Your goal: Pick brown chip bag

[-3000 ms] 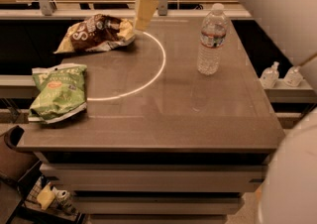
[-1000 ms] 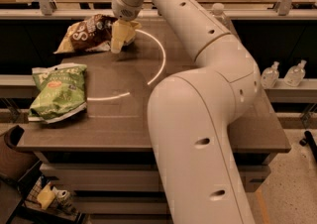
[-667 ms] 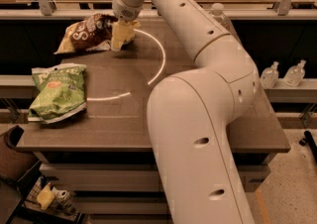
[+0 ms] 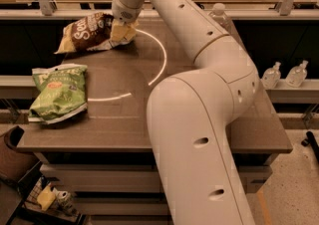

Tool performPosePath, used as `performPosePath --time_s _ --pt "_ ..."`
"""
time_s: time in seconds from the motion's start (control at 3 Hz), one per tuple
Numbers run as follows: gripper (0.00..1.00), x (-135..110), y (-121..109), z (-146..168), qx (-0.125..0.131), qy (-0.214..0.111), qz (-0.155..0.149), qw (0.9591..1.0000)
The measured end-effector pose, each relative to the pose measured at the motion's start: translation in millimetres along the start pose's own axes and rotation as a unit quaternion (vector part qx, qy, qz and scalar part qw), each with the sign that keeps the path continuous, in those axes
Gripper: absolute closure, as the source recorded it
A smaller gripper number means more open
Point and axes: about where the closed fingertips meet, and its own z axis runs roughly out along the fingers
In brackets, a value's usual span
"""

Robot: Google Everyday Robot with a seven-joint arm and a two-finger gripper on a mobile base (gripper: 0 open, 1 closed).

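The brown chip bag lies at the worktop's far left corner, apparently not yet lifted. My hand is down on its right edge; I cannot tell whether it is clamped. The lift remains.

Table: green bag; tool at brown
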Motion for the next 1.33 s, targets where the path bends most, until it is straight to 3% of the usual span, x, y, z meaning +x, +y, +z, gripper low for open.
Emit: performPosePath --time_s 0.33,0.67,1.33 --pt "0.87 -0.2 1.2 4.4 -0.003 0.0 0.0 1.0" --pt "1.0 -0.8 1.5 5.7 -0.004 0.0 0.0 1.0" --pt "1.0 -0.9 1.4 5.6 -0.004 0.0 0.0 1.0"
